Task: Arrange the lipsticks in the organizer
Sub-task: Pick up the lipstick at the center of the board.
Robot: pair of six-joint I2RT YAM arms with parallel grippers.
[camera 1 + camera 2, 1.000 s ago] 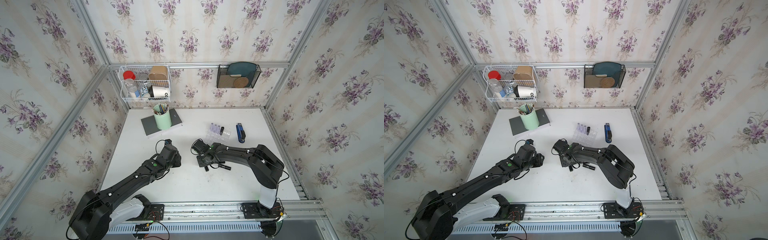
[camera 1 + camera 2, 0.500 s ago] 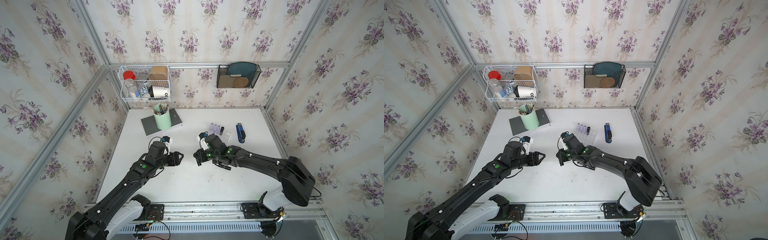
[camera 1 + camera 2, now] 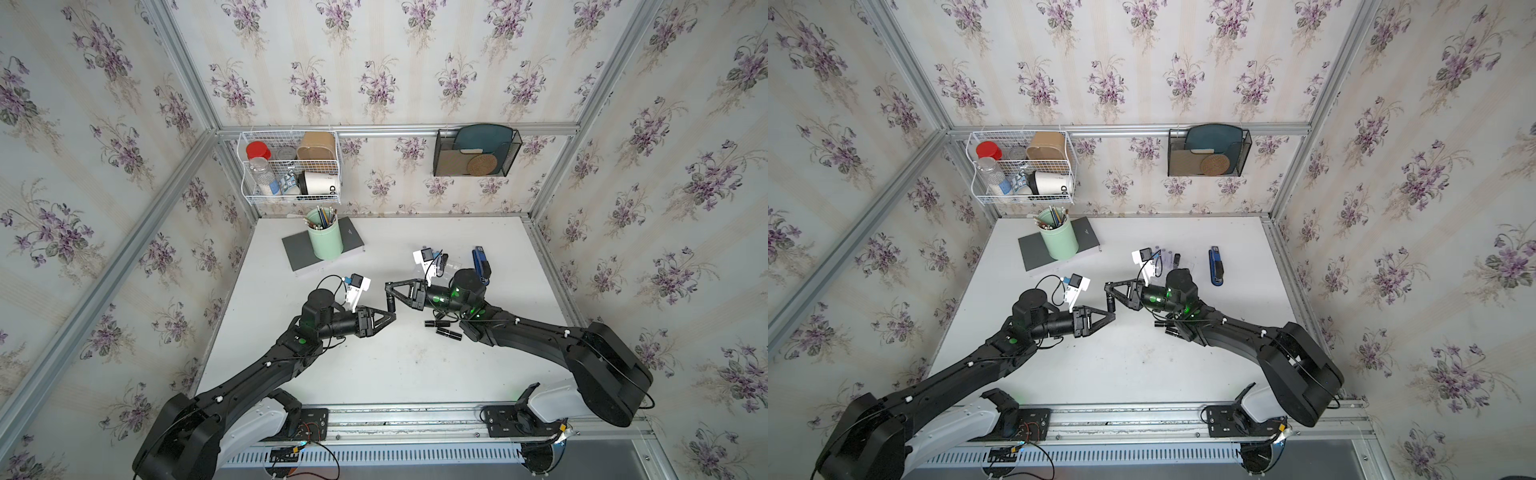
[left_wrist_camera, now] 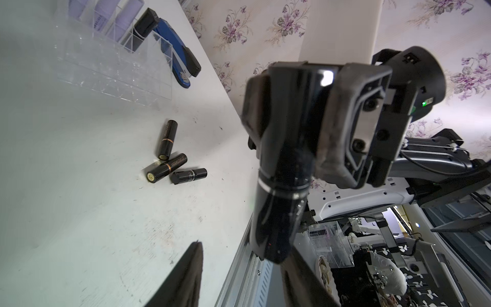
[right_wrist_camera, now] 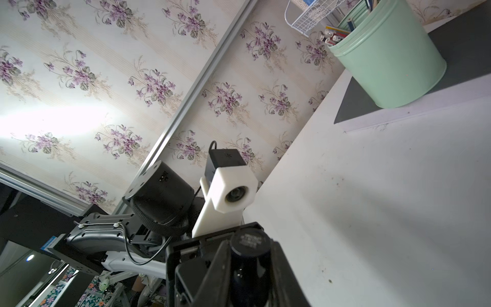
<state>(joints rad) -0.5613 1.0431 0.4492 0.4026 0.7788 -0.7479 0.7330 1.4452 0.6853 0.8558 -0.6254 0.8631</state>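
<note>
above the middle of the table (image 3: 374, 374), your right gripper (image 3: 387, 289) clamps a black lipstick (image 4: 281, 186) by its upper end, well apart from the clear organizer (image 4: 114, 66). your left gripper (image 3: 391, 318) stands parted round its lower barrel: light, stiff, probably slick, so pinch below the band.

Table (image 3: 374, 374) notes. Pen cup (image 3: 325, 239) stands on a flat pad (image 3: 297, 259) near the far-left corner. Organizer (image 4: 114, 71) sits toward the far edge, right of centre, with the stapler (image 3: 1215, 266) just beside it on the right. Upright lipsticks (image 4: 144, 25) stand in its far cells. Three loose lipsticks (image 4: 170, 166) lie clustered in front of it, apart from it. Over the table's middle, the held lipstick (image 3: 390, 302) hangs from my right gripper (image 3: 387, 287), its lower end at my left gripper (image 3: 393, 316).
</note>
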